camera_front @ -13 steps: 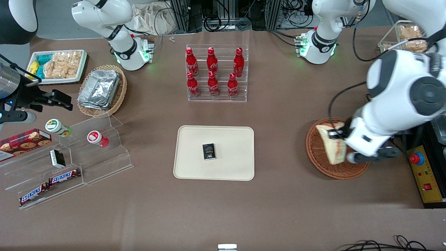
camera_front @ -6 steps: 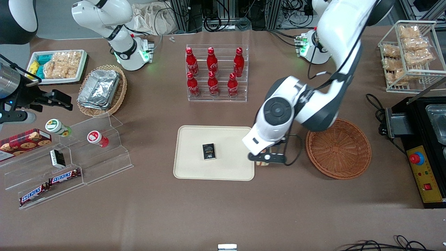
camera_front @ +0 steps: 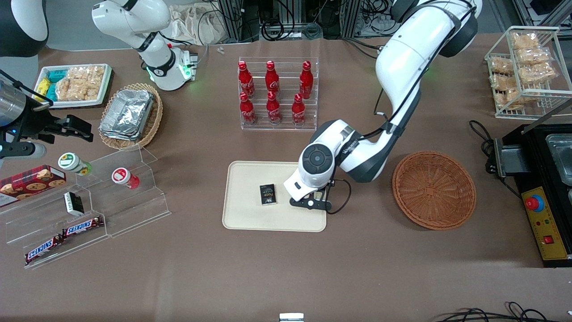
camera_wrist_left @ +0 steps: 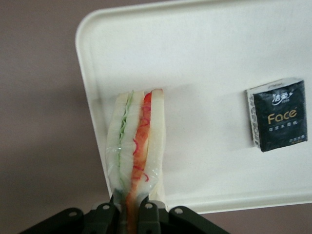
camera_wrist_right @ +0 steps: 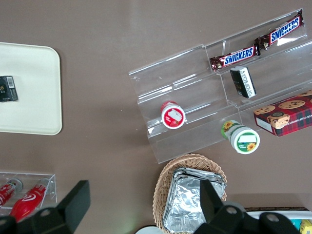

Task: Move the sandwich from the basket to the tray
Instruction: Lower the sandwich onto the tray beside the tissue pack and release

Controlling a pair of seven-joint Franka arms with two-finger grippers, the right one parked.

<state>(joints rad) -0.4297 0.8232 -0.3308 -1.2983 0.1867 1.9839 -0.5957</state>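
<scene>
One sandwich (camera_wrist_left: 135, 141) is hanging clamped in the gripper (camera_wrist_left: 127, 210) over the tray (camera_front: 250, 219), beside the small black box (camera_front: 268, 195); half a second ago it was just outside the rim, nearer the now-empty basket (camera_front: 434, 190).

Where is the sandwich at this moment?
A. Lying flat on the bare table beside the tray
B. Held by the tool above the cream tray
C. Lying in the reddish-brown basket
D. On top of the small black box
B: in the left wrist view the tool grips the sandwich at one end over the tray, while the basket holds nothing and the small black box lies apart from it.
</scene>
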